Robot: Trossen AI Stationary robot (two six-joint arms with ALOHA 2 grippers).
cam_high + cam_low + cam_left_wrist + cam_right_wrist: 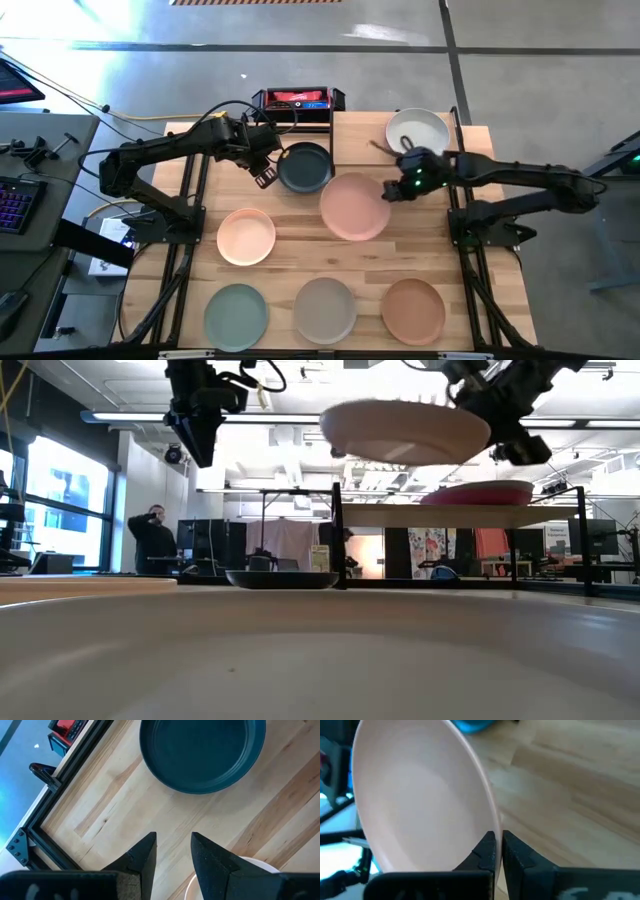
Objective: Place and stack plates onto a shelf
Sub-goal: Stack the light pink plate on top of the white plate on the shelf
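Observation:
My right gripper (392,190) is shut on a pink plate (355,206) and holds it in the air over the table's middle; in the low view that plate (405,432) hangs above the level of the shelf (430,515). A magenta plate (480,492) rests on the shelf panel. From above, a white-grey plate (417,130) shows at the far right. My left gripper (265,176) stands open above the table, just left of a charcoal plate (305,167) that sits on the wood, with nothing between its fingers (147,855). My right gripper pinches the pink plate's rim (495,831) on the plate's right side, one finger on the hollow face and the other on the underside. The fingers (515,852) come from the table's right, slanting down. The plate is lifted clear and roughly level, reaching out to the left of the gripper.
A peach plate (246,236) lies left of centre. Along the near edge sit sage green (236,316), beige-grey (325,310) and tan brown (413,310) plates. A black-and-red box (297,100) stands at the far edge. A person (152,540) stands in the room behind.

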